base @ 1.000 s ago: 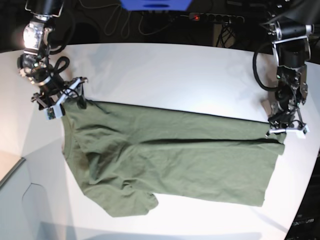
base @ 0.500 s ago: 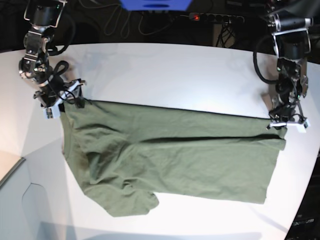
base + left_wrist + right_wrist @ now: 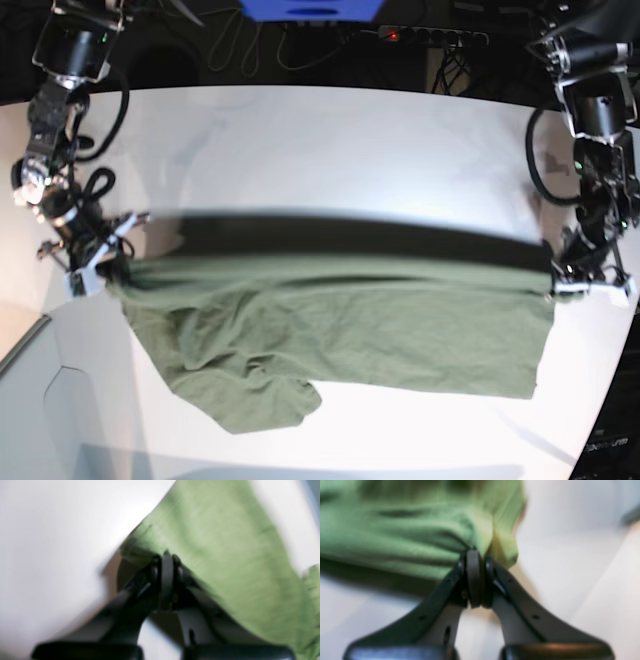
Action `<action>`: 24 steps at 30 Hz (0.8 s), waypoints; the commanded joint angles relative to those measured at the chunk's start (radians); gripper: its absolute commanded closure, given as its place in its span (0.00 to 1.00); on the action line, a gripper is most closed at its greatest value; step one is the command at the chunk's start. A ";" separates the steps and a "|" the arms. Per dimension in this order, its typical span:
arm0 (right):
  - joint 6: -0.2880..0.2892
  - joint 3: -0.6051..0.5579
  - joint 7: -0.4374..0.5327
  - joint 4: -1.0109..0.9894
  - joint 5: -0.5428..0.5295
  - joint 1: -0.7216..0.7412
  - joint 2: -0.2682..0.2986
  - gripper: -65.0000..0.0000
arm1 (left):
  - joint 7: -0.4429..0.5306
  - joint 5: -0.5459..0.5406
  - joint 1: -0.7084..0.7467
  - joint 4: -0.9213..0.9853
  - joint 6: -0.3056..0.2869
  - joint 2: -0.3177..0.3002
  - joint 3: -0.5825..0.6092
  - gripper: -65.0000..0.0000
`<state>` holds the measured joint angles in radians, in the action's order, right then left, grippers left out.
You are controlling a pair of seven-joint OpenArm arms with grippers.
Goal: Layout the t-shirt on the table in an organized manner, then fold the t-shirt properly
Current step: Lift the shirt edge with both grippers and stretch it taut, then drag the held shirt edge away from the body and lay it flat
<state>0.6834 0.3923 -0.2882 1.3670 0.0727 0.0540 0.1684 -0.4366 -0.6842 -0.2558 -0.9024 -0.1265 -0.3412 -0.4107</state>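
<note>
The olive-green t-shirt [image 3: 350, 330] is stretched sideways between my two grippers over the white table [image 3: 330, 150]. Its top edge is held taut and raised, and casts a dark shadow band on the table behind it. Its lower part with a sleeve lies rumpled at the front left. My right gripper [image 3: 95, 265] is shut on the shirt's left corner; the right wrist view shows the fabric [image 3: 420, 530] pinched in the gripper [image 3: 476, 551]. My left gripper [image 3: 575, 280] is shut on the right corner; the left wrist view shows the cloth [image 3: 225, 542] pinched in the gripper [image 3: 166, 555].
A power strip with a red light [image 3: 430, 35], cables and a blue object [image 3: 310, 8] lie behind the table's far edge. The table's curved edge runs at the front left, with a grey surface [image 3: 40, 400] below it.
Both grippers have moved toward the table's front with the shirt's corners. The top edge has lifted and pulled taut, and a shadow band now shows behind it.
</note>
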 commanded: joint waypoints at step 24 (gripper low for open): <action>0.015 0.041 -0.059 0.154 -0.018 -0.365 -0.011 1.00 | -0.173 -0.006 0.438 -0.344 -0.014 0.120 -0.270 1.00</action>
<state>0.6998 0.4290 -0.3744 1.5005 0.0731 -0.3199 0.1448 -0.6243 -0.6834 0.1848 -1.2266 -0.1383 -0.2047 -0.6750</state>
